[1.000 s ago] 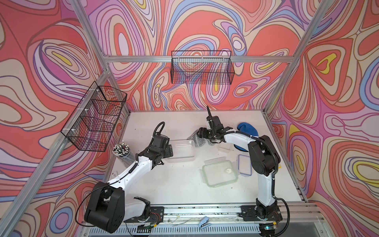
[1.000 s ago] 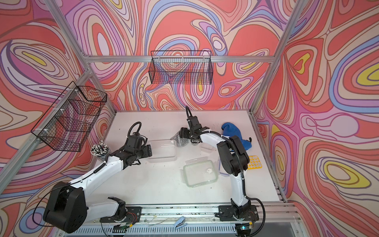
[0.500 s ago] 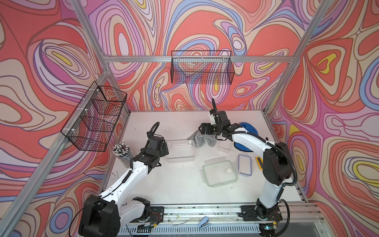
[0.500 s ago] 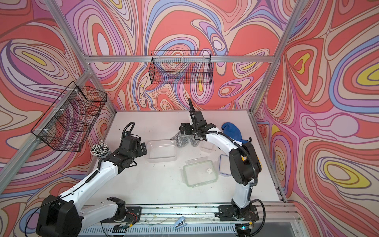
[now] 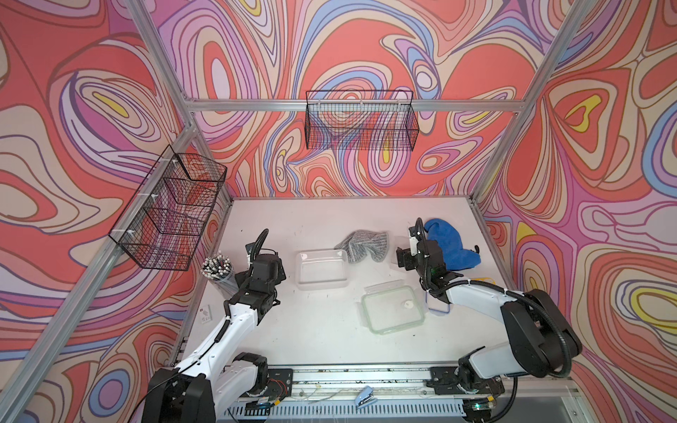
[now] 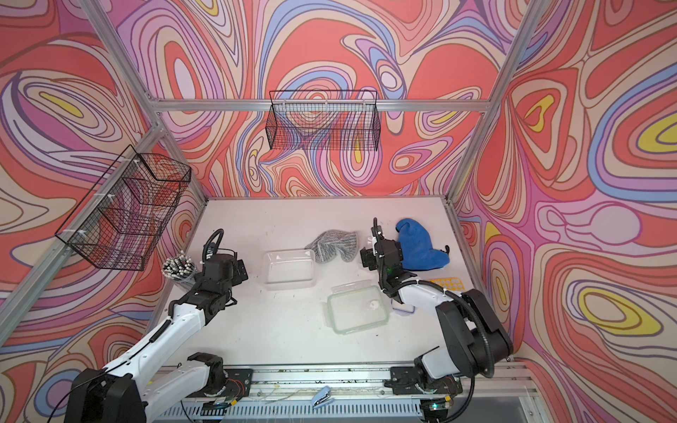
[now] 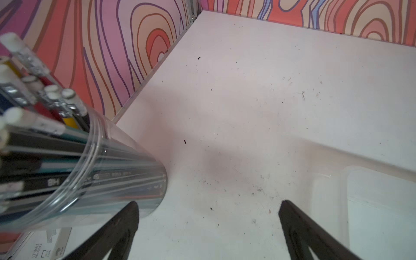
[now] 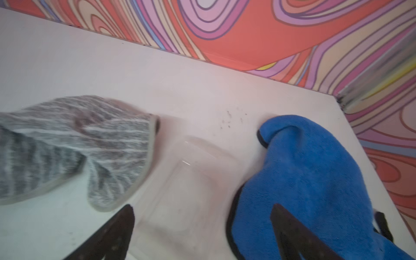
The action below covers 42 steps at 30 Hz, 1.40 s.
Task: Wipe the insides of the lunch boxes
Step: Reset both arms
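Two clear lunch boxes sit on the white table (image 5: pixel 311 337), and neither is held from what I can see on my screens. The large lunch box (image 5: pixel 321 270) stands open side up near the middle of the table in both top views, and I see nothing inside it. A grey striped cloth (image 5: pixel 362 245) lies crumpled just beyond its far right corner; I cannot tell whether they touch. The left gripper (image 7: pixel 208 202) has its jaws spread wide with nothing between them, over bare table. On its wrist view a clear cup of pencils (image 7: pixel 90 168) is on one side and the rim of the large lunch box on the other. The right gripper (image 8: pixel 202 206) is likewise spread and empty. Its wrist view, somewhat blurred, shows the small lunch box (image 8: pixel 191 180) on the table below the gap, lying between the grey striped cloth and a blue cloth (image 8: pixel 315 168). One of its fingers (image 8: pixel 292 229) overlaps the blue cloth on screen, though I cannot tell whether it touches. In the top views the right arm hides most of that small box. Nearer the rail, a green-rimmed lid (image 5: pixel 392 311) lies flat, with a blue-rimmed lid (image 5: pixel 437 310) just beside it, partly under the right arm.
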Motion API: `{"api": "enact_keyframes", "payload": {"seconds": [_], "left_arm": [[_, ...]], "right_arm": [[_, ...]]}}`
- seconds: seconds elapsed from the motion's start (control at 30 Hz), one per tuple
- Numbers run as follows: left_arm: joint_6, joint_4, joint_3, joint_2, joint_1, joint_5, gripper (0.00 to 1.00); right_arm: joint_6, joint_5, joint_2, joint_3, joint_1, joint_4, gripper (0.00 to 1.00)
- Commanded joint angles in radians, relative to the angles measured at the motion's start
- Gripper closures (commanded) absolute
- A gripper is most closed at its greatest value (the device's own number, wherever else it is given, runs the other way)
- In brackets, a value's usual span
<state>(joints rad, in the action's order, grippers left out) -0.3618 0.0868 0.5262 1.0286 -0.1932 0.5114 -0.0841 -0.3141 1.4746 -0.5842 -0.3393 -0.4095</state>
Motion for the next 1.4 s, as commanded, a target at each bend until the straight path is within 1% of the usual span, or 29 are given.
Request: {"api": "enact_keyframes", "payload": {"seconds": [0.0,0.1,0.2,0.3,0.37,0.43,0.47,0.5,0.53,0.57,0.7,0.8,0.83,0.9,0.97,1.0,1.1,1.13,1.2,1.23,1.27,1.3,1.33,1.37], "left_arm": [[0.057,-0.134,-0.049,-0.008,0.015,0.044,0.00],[0.093,-0.211,-0.093,-0.017,0.020,0.054,0.00],[0.130,-0.320,-0.148,-0.015,0.022,0.043,0.00],[0.176,-0.434,-0.194,-0.003,0.023,0.020,0.00],[0.212,-0.500,-0.211,0.013,0.023,0.011,0.00],[0.244,-0.558,-0.219,0.032,0.024,-0.005,0.00],[0.264,-0.592,-0.222,0.046,0.024,-0.020,0.00],[0.279,-0.618,-0.225,0.056,0.023,-0.029,0.00],[0.293,-0.656,-0.231,0.072,0.023,-0.041,0.00],[0.312,-0.707,-0.241,0.091,0.023,-0.049,0.00],[0.381,-0.891,-0.274,0.196,0.026,-0.086,0.00],[0.403,-1.028,-0.290,0.283,0.026,-0.114,0.02],[0.398,-1.088,-0.299,0.307,0.029,-0.129,0.02],[0.430,-1.154,-0.293,0.355,0.035,-0.173,0.03],[0.422,-1.117,-0.271,0.389,0.046,-0.221,0.03],[0.425,-1.126,-0.266,0.417,0.060,-0.273,0.07],[0.423,-1.239,-0.268,0.535,0.081,-0.312,0.10],[0.422,-1.273,-0.262,0.553,0.084,-0.295,0.09],[0.395,-1.099,-0.225,0.494,0.090,-0.309,0.09],[0.396,-1.071,-0.208,0.502,0.100,-0.338,0.10],[0.401,-1.085,-0.193,0.527,0.103,-0.335,0.08],[0.388,-1.061,-0.176,0.527,0.115,-0.340,0.05],[0.358,-0.977,-0.153,0.507,0.133,-0.347,0.04],[0.343,-0.939,-0.138,0.505,0.147,-0.358,0.04]], "right_arm": [[-0.048,-0.029,0.013,0.091,0.072,-0.344,0.02],[-0.023,0.017,0.044,0.139,0.141,-0.431,0.01],[0.022,0.071,0.111,0.182,0.208,-0.562,0.01],[0.034,0.096,0.201,0.198,0.236,-0.684,0.02],[0.072,0.135,0.203,0.201,0.271,-0.667,0.02],[0.068,0.137,0.264,0.203,0.279,-0.754,0.02],[0.075,0.162,0.239,0.179,0.280,-0.651,0.02],[0.075,0.179,0.237,0.155,0.284,-0.604,0.02],[0.077,0.183,0.252,0.147,0.292,-0.618,0.02],[0.085,0.193,0.243,0.135,0.298,-0.575,0.01],[0.100,0.227,0.249,0.116,0.321,-0.551,0.01],[0.101,0.228,0.247,0.116,0.322,-0.545,0.02],[0.101,0.228,0.248,0.116,0.322,-0.547,0.02],[0.101,0.228,0.248,0.116,0.322,-0.547,0.02],[0.102,0.229,0.248,0.116,0.322,-0.546,0.02],[0.101,0.229,0.248,0.116,0.323,-0.548,0.02],[0.100,0.230,0.248,0.117,0.323,-0.548,0.02],[0.100,0.229,0.247,0.117,0.323,-0.548,0.02],[0.100,0.228,0.247,0.118,0.323,-0.548,0.02],[0.100,0.228,0.247,0.119,0.324,-0.552,0.02],[0.098,0.224,0.247,0.121,0.323,-0.556,0.02],[0.095,0.221,0.246,0.122,0.323,-0.559,0.02],[0.095,0.220,0.246,0.123,0.323,-0.558,0.01],[0.097,0.221,0.246,0.121,0.323,-0.556,0.02]]}}
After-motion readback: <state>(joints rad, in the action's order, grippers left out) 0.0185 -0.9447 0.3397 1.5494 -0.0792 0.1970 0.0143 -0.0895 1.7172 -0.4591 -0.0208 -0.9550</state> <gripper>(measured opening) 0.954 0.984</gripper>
